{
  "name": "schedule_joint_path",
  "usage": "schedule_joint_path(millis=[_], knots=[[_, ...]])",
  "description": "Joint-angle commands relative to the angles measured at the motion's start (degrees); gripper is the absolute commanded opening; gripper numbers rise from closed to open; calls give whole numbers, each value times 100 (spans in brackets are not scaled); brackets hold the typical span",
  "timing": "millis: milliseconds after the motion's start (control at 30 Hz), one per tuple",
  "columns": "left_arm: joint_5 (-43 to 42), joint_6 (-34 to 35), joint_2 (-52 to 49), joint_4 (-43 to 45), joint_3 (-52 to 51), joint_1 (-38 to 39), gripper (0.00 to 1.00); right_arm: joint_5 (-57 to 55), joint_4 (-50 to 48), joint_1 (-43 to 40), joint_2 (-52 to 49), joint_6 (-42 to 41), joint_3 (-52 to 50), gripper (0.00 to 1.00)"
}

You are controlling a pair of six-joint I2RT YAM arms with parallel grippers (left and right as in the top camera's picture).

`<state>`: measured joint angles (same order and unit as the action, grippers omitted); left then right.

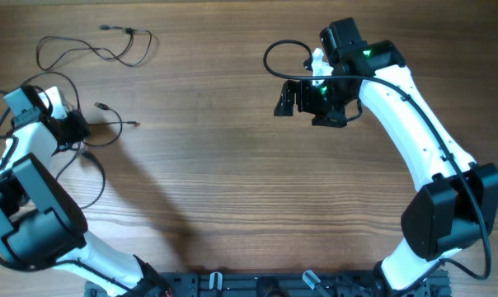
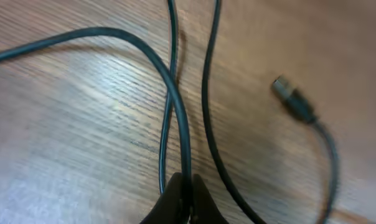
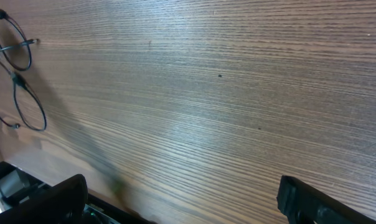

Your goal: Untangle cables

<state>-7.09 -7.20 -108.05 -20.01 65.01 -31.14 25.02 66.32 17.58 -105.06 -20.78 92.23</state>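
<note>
Now left pincer [image 2: 187,199] pinches one of the cables [image 2: 175,93] near counter's [image 1: 232,173] left edge. Meanwhile right pincer [image 3: 178,199] hangs spread apart.

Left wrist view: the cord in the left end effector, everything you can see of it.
Thin black cord, smooth rubbery-looking jacket, pinched in the shut left end effector. From the grip it runs up over the wooden table, then arcs left out of frame. A second strand crosses it midway. Its ends are out of view.
</note>
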Motion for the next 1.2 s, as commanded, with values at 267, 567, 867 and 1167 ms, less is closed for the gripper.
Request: schedule_joint_path(millis=[267, 567, 867, 1167], knots=[[293, 3515, 2197, -2100, -24, -26, 4, -81, -155, 26, -48, -17, -11, 100], [1961, 4393, 2065, -2966, -444, -538, 4, -81, -114, 26, -50, -17, -11, 100], [575, 4369, 2059, -2103, -887, -922, 5, -79, -114, 26, -50, -22, -11, 100], [649, 4365, 1834, -2269, -890, -916, 82, -79, -120, 26, -50, -24, -11, 100]])
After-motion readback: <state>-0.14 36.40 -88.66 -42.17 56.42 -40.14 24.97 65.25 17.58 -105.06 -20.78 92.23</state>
